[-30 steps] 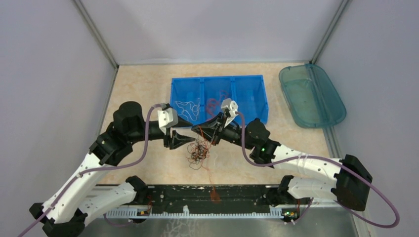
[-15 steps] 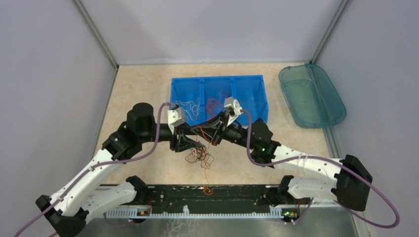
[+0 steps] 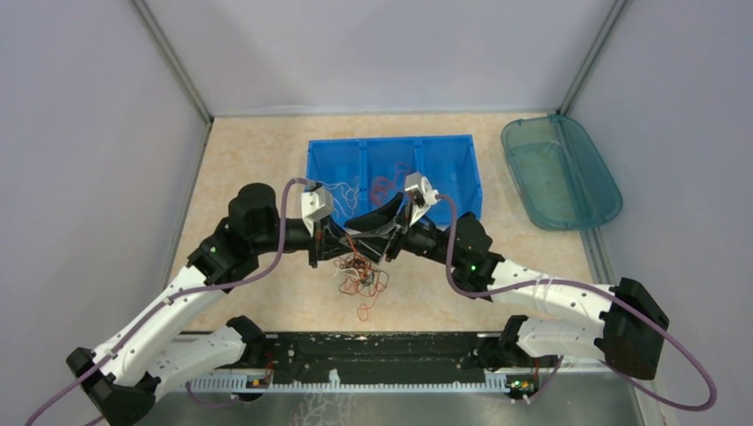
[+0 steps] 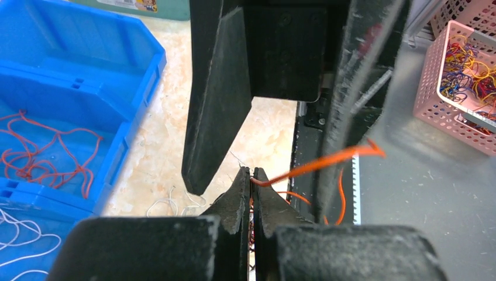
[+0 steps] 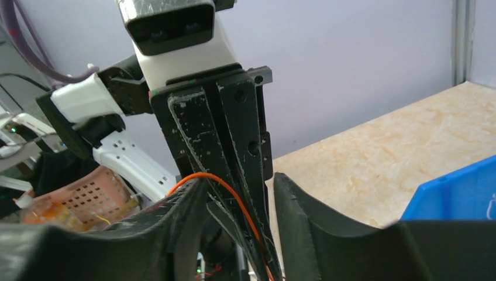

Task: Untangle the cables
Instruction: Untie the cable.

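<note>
A tangle of thin red-orange, black and white cables (image 3: 360, 277) hangs and lies on the table in front of the blue bin (image 3: 391, 142). My left gripper (image 3: 353, 243) is above it, shut on one orange cable (image 4: 304, 168) that comes out of its tips (image 4: 251, 172). My right gripper (image 5: 238, 182) is open and straddles the left gripper's fingers (image 5: 234, 140). The same orange cable (image 5: 202, 175) lies over one of its fingers (image 5: 187, 222). In the left wrist view the right gripper's fingers (image 4: 216, 99) stand on either side of my shut tips.
The blue bin holds white cables (image 3: 336, 190) in its left compartment and red ones (image 3: 384, 186) in the middle one. A teal tray (image 3: 559, 173) lies at the back right. A pink basket (image 4: 462, 76) of coloured wires sits beyond the table's near edge.
My left gripper moved right and shut on the orange cable. My right gripper opened and let go. The long hanging orange strand rose off the near rail.
</note>
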